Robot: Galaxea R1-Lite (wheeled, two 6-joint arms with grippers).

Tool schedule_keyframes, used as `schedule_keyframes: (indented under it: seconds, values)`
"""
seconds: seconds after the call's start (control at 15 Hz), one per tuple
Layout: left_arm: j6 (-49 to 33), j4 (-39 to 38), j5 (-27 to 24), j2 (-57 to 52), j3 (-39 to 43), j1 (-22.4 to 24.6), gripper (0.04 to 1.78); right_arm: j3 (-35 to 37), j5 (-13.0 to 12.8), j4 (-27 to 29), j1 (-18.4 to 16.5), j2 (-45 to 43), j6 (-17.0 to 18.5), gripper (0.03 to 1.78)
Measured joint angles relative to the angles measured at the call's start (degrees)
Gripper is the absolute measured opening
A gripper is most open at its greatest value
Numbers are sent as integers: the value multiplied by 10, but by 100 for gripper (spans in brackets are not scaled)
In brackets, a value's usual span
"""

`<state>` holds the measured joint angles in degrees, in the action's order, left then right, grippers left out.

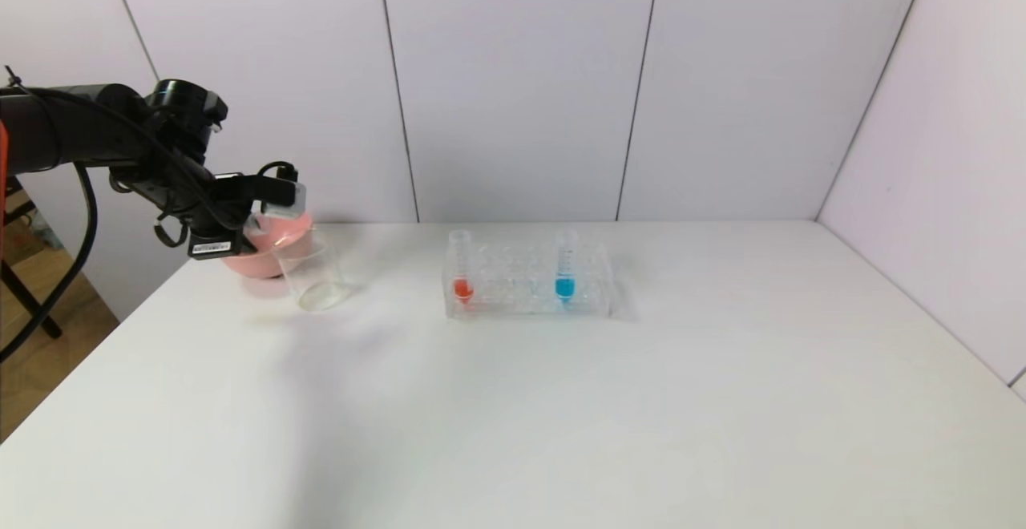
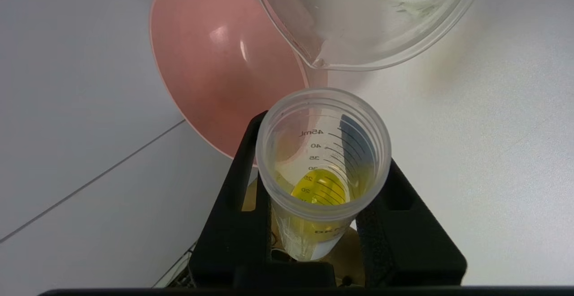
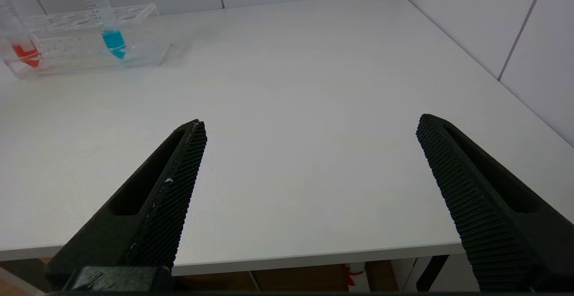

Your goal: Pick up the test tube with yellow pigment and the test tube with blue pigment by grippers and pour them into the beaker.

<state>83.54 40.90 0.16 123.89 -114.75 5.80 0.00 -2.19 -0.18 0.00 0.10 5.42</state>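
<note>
My left gripper is shut on the test tube with yellow pigment, gripping it between both black fingers. The tube is tilted with its open mouth toward the beaker, and yellow liquid still sits inside it. In the head view the tube hangs just above the clear beaker at the table's far left. The test tube with blue pigment stands upright in the clear rack; it also shows in the right wrist view. My right gripper is open and empty, near the table's front edge.
A pink bowl sits right behind the beaker, touching or nearly touching it; it also shows in the left wrist view. A red-tipped tube stands at the rack's left end. White walls close the back and right side.
</note>
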Motion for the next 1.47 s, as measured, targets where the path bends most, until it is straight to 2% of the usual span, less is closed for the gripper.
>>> schedule_keyframes:
  seconds: [0.27,0.53,0.8,1.47]
  values:
    - [1,5,37,2,0,-10,54,0,0,0,0,0,0,171]
    - [5,10,46,8,0,-13,54,0,0,0,0,0,0,171]
    - [6,12,90,12,0,-19,54,0,0,0,0,0,0,171]
    - [5,11,127,19,0,-31,54,0,0,0,0,0,0,171]
